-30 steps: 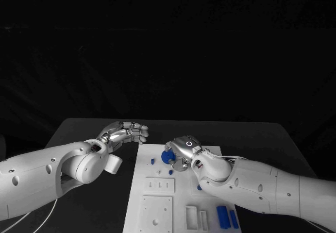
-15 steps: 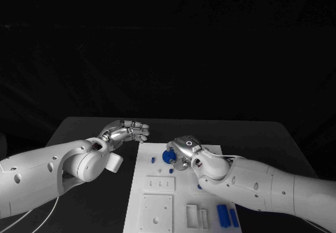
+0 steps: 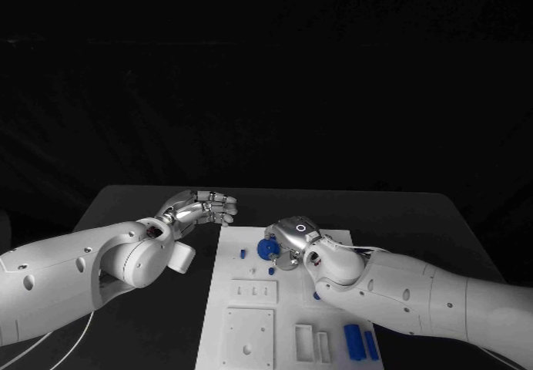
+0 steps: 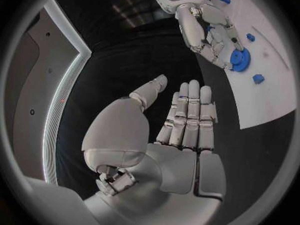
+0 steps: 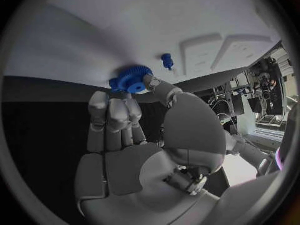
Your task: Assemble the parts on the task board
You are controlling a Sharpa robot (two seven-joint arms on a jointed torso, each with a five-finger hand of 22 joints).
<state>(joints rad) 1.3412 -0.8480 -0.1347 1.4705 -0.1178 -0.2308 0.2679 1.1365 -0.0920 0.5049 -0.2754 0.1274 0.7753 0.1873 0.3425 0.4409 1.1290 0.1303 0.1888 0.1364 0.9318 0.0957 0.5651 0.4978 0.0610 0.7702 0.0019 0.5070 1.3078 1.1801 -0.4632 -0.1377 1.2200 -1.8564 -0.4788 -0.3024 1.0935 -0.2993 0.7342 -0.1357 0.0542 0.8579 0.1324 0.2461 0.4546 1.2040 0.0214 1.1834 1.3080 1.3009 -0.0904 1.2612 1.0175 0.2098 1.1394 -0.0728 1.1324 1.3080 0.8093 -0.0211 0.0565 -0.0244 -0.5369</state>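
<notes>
Head view, nearest the robot: two blue bar-shaped parts (image 3: 357,342) lie loose on the near right end of the task board (image 3: 239,343), beside white slotted blocks (image 3: 311,344), and a raised white plate (image 3: 253,293) further up shows empty slots, so by my reading most of the assembly is yet to be done. A small blue peg (image 3: 271,272) stands alone near the board's middle. Just beyond it the right hand (image 3: 292,240) has its fingers and thumb closed around a blue gear (image 3: 266,249) at the far part of the board; the right wrist view shows the gear (image 5: 130,78) pinched at the fingertips (image 5: 150,80) and lying against the white surface, with another small peg (image 5: 166,60) nearby. Whether the gear is already seated on a post I cannot tell, so I judge this step to be in progress, not finished. The left hand (image 3: 203,209) hovers off the board's far left corner above the black table (image 3: 133,202), holding nothing; in its own wrist view its fingers (image 4: 187,117) lie straight side by side with the thumb apart. Against the frame a second ago, the left hand has drawn slightly away from the board toward the far side, while the right hand and the gear have barely shifted.
</notes>
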